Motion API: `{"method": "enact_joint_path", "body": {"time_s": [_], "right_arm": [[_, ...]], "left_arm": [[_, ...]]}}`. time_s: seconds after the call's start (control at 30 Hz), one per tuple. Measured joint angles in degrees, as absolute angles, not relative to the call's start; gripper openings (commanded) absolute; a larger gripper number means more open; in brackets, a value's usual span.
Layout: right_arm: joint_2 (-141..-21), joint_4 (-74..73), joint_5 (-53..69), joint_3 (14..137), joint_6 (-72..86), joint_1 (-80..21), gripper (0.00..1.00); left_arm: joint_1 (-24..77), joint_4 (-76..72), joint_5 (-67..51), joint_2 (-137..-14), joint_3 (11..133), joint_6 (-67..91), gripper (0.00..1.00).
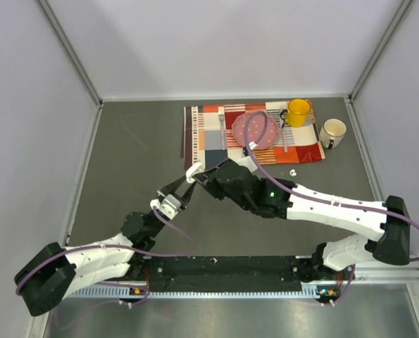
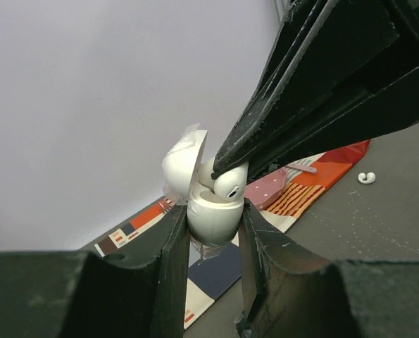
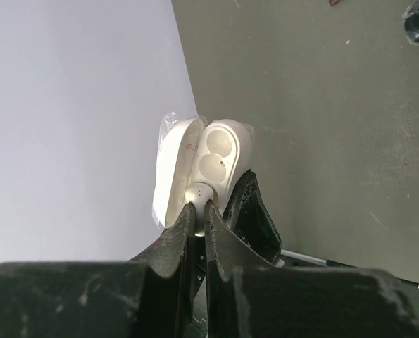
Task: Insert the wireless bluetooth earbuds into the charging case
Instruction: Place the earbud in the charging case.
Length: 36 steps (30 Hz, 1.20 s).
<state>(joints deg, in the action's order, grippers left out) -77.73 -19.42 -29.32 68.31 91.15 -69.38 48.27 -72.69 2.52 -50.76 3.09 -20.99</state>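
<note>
Top view: your left gripper (image 1: pixel 188 180) is clamped on the white charging case (image 1: pixel 194 169) near the placemat (image 1: pixel 209 134); 1 loose earbud (image 1: pixel 292 172) lies beside it. Left wrist: lid (image 2: pixel 181 163) open, right gripper (image 2: pixel 220 166) pinches a glossy white earbud (image 2: pixel 229 184) at the case's mouth. Right wrist: 2 sockets (image 3: pixel 216 145) show.

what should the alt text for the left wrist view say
The left pincer clamps an open white charging case while the right pincer, reaching in from the upper right, holds a white earbud at the case's mouth. A second white earbud lies on the grey table beyond, near a patterned cloth.
</note>
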Motion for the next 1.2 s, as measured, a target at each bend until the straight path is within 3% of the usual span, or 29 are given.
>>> {"method": "enact_joint_path", "body": {"time_s": [0.27,0.77,0.93,1.2], "right_arm": [[-78.52,-19.75,-29.58,68.93,91.37,-69.38,0.2],[-79.48,-21.23,-29.52,70.98,88.68,-69.38,0.26],[-79.59,-21.61,-28.82,72.14,85.91,-69.38,0.27],[-79.59,-21.63,-28.18,72.23,82.54,-69.41,0.15]], "left_arm": [[48.34,-72.2,3.01,-50.78,3.09,-21.15,0.0],[48.6,-72.77,3.49,-52.29,3.44,-21.02,0.0],[48.6,-73.43,3.53,-52.29,3.64,-20.88,0.0],[48.8,-73.56,3.46,-52.77,3.7,-19.99,0.0]]}}
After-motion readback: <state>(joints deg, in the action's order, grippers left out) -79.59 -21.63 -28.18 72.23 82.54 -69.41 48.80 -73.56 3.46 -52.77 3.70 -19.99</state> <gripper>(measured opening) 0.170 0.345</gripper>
